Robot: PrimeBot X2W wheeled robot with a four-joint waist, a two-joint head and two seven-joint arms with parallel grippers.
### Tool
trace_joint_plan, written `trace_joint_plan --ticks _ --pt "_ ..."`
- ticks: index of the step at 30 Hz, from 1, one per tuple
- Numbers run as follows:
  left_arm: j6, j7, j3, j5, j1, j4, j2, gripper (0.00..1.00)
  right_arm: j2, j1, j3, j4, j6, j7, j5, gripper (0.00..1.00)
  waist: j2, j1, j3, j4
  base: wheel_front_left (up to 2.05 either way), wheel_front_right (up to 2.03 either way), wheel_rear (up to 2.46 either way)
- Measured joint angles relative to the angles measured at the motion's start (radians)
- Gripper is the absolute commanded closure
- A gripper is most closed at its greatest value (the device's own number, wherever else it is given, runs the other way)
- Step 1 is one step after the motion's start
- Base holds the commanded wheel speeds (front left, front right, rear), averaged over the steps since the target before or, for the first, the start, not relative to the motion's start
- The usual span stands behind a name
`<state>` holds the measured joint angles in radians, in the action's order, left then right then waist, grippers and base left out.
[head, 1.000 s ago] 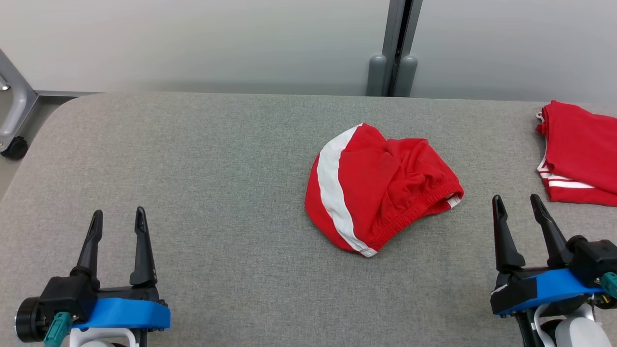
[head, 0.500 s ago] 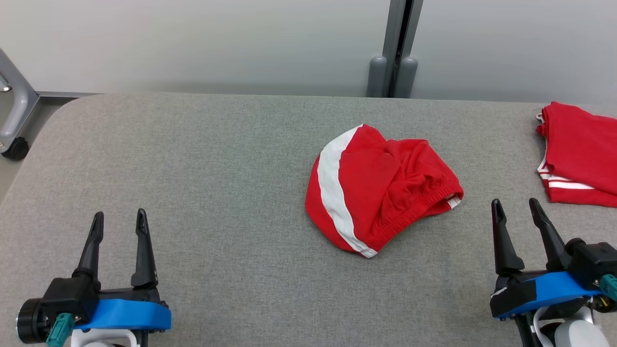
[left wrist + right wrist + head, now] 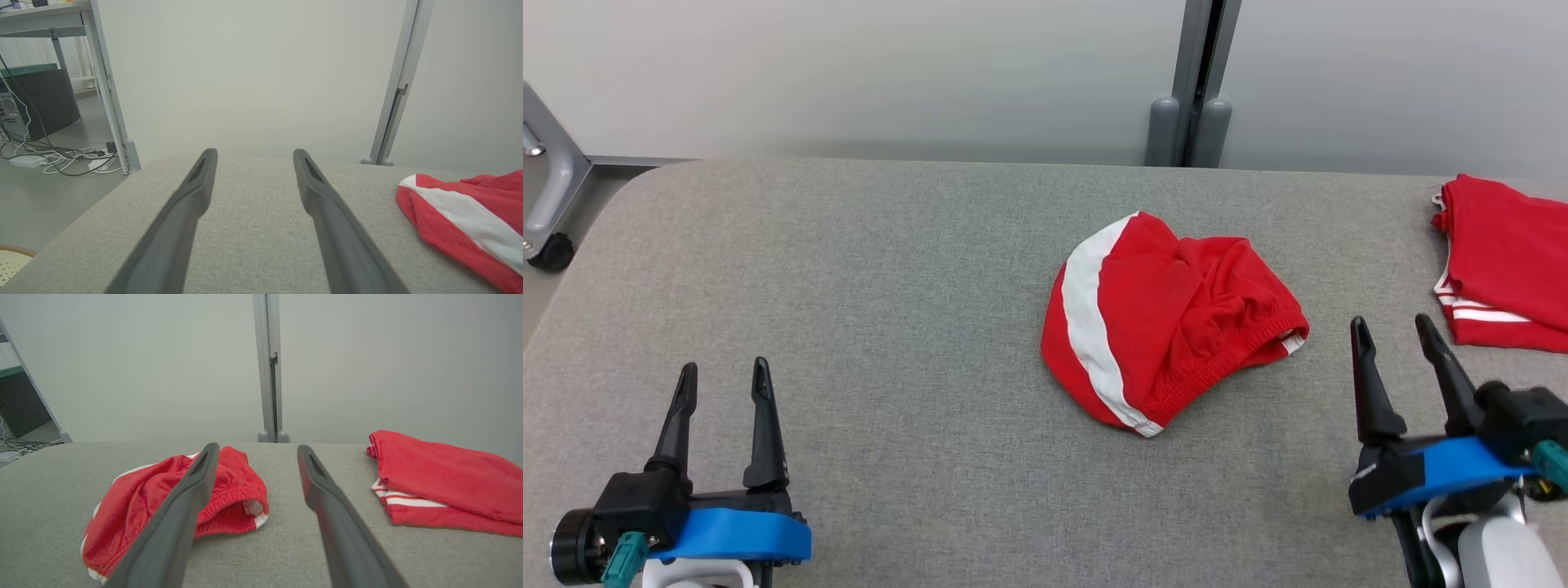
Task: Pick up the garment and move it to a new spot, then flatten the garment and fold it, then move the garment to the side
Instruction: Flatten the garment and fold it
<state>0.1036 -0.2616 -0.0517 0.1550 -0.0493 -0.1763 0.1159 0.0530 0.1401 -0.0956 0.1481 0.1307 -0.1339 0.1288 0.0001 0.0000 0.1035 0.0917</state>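
- Grippers, nearest row: left gripper (image 3: 725, 365) at the near left, fingers spread, nothing between them; right gripper (image 3: 1390, 321) at the near right, likewise spread and empty (neither touches any cloth).
- Table (image 3: 849, 269): grey fabric top with a rounded far-left corner.
- Garment (image 3: 1168, 314): red shorts with a white stripe (image 3: 1086, 318), crumpled in a heap right of the table's middle, not yet lifted.
  - It lies ahead and to the left of the right gripper and well apart from the left one, so the right arm is plainly nearer.
  - The elastic waistband (image 3: 1241, 351) faces the right gripper and slants from near-left to far-right. The stripe is on the heap's opposite, left side.
- Step, as judged: first pick-up not begun. The waistband looks the readiest hold, a reach forward and leftward for the right arm.
- Folded clothes (image 3: 1503, 261): red with white bands, at the far right edge, ahead of the right gripper and apart from the heap (easy to grab by mistake).
- Post (image 3: 1192, 82): grey upright against the pale wall behind the table.
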Motion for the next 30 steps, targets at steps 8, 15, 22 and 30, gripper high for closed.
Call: trace_joint_plan --ticks 8,15,22,30 --pt "0.006 0.0 0.002 -0.011 -0.02 -0.004 -0.009 0.0 0.064 0.181 0.025 0.051 0.0 0.02 -0.031 0.0 0.0 0.0 0.02 0.013 0.0 0.0 0.0" --pt "0.012 0.0 0.012 -0.016 -0.039 -0.007 -0.022 0.0 0.107 0.315 0.048 0.201 0.0 0.07 -0.045 0.0 0.0 0.0002 0.046 0.048 0.0 0.0 0.0" --pt "0.016 0.0 0.023 -0.019 -0.062 -0.014 -0.029 0.0 0.144 0.38 0.051 0.425 0.0 0.104 -0.049 0.0 0.0 0.0002 0.068 0.085 0.0 0.0 0.0" --pt "0.02 0.0 0.033 -0.018 -0.074 -0.03 -0.04 0.0 0.164 0.419 0.054 0.695 0.0 0.081 -0.044 0.0 0.0 0.0002 0.089 0.125 0.0 0.0 0.0"
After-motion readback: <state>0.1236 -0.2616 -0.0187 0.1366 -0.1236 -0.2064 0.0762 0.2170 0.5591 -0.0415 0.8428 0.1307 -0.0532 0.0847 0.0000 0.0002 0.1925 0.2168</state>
